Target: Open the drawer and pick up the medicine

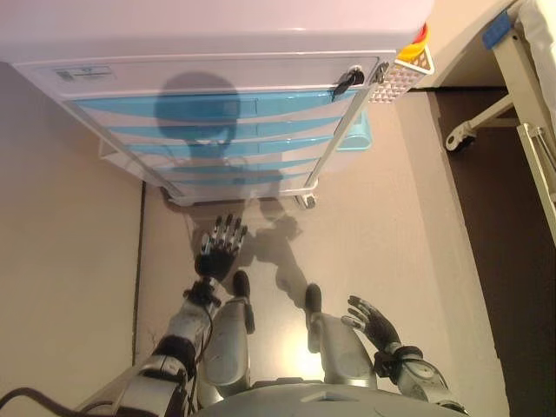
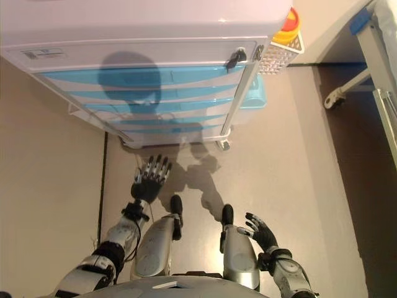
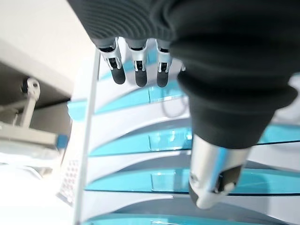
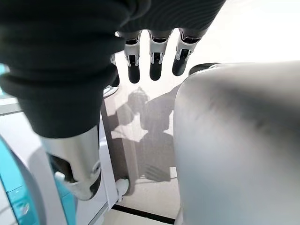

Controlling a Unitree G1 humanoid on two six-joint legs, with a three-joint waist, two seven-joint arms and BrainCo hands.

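Note:
A white medical cart (image 1: 217, 78) with several blue-fronted drawers (image 1: 217, 109) stands ahead of me; all drawers are shut. No medicine shows in any view. My left hand (image 1: 221, 246) is raised with straight fingers, open and empty, short of the lowest drawers. In the left wrist view the blue drawer fronts (image 3: 168, 140) show past its fingers (image 3: 137, 70). My right hand (image 1: 376, 326) hangs low at my right side, open and empty.
A white mesh basket (image 1: 401, 76) with a red and yellow object hangs on the cart's right side. A key (image 1: 347, 82) sits in the lock at the top right. A wheeled bed frame (image 1: 521, 104) stands at the right. The cart's castor (image 1: 306, 201) rests on the floor.

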